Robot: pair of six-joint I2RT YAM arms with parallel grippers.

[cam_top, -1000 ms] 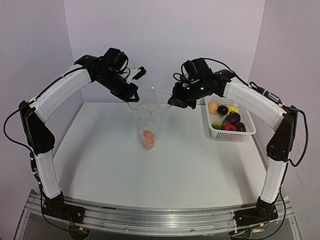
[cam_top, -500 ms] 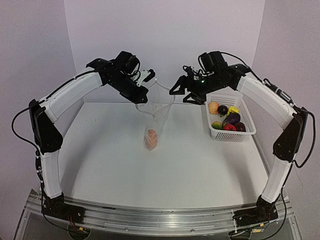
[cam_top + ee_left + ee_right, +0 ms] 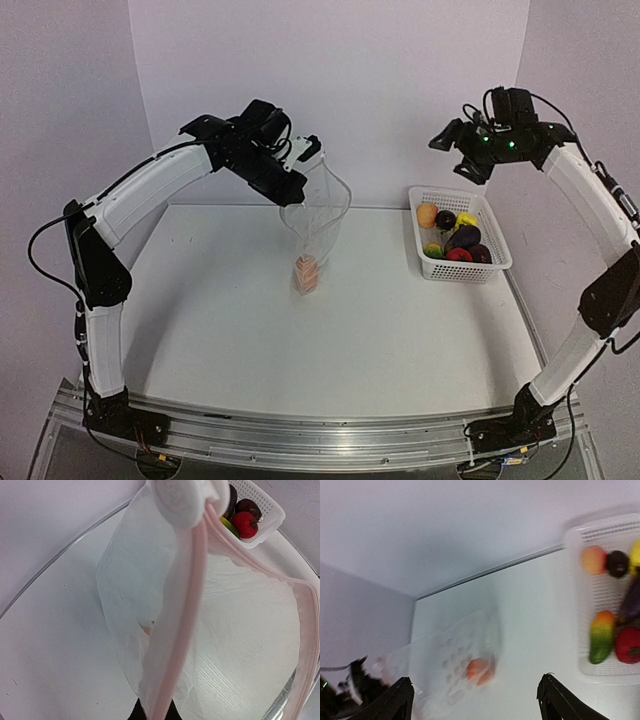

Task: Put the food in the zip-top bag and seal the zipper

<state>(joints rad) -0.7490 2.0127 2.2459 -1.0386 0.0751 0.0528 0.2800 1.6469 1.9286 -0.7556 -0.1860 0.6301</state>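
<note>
Since the left gripper [image 3: 303,160] is clamped on the middle of one side of the zip-top bag's mouth, the bag hangs upright from that single pinch. Its bottom is down at the table [image 3: 230,330]; I can't tell if it rests there or just brushes it. I read the hold as deliberate: mouth up and gaping for loading.

- Left wrist view: the black fingertips bite the mouth edge. The zipper [image 3: 186,605], a pinkish strip, runs away from the fingertips with its two sides parted, so it's unsealed.
- One orange piece [image 3: 307,275] sits at the bag's bottom, directly below the left gripper's pinch.
- Remaining food is in the white basket [image 3: 495,262] at right rear: peach-coloured piece [image 3: 427,215], yellow piece [image 3: 467,219], red tomato [image 3: 459,254], green-orange fruit [image 3: 601,635] and dark purple ones.
- Right gripper [image 3: 445,135]: jaws spread wide, nothing between them. It's up high over the basket's rear-left corner and well apart from the bag, and its wrist camera sees both bag and basket below.

My read: early in the task, with one item in. The next pick is from the basket, and the peach-coloured piece is nearest. Risk: with only one side of the mouth held, the free lip can sag and narrow the opening.
</note>
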